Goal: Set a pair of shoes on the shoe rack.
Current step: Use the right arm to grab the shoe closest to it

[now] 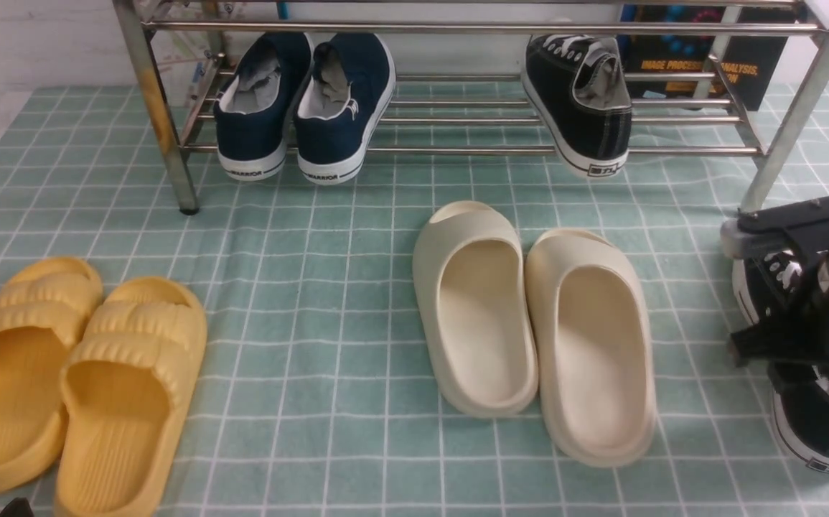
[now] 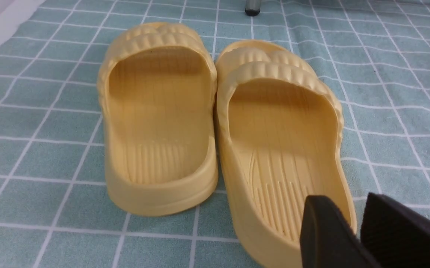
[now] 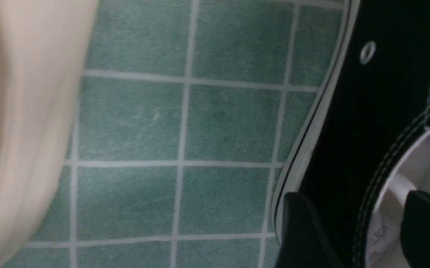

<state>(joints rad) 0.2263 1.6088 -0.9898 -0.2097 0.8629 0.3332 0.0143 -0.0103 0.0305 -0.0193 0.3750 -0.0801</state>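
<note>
- Left gripper (image 2: 350, 199): its tips are showing at 8 o'clock in the front view, standing apart with a narrow gap and clasping nothing, above the edge of one yellow slide in the left wrist view.
- Yellow slides (image 1: 123, 416): the pair is lying side by side at 8 o'clock on the checked green cloth covering the counter (image 1: 299, 345), openings facing the camera.
- Right gripper (image 3: 356, 199): it is reaching in from 3 o'clock, its fingers standing apart astride the side of a black sneaker, one outside and one over the opening; whether either finger is pressing on the canvas, one cannot tell.
- Black sneaker on the counter (image 1: 820, 424): it is resting between 3 and 4 o'clock, partly hidden by the right gripper, heel towards the camera.
- Cream slides (image 1: 597, 359): both are lying together near the centre, towards 4 o'clock.
- Shoe rack (image 1: 471, 151): it is spanning 12 o'clock on upright steel legs.
- Black sneaker on the rack (image 1: 547, 79): it is sitting on the lower bars between 1 and 2 o'clock, heel forward.
- Navy slip-ons (image 1: 357, 129): the pair is occupying the same bars at 11 o'clock.
</note>
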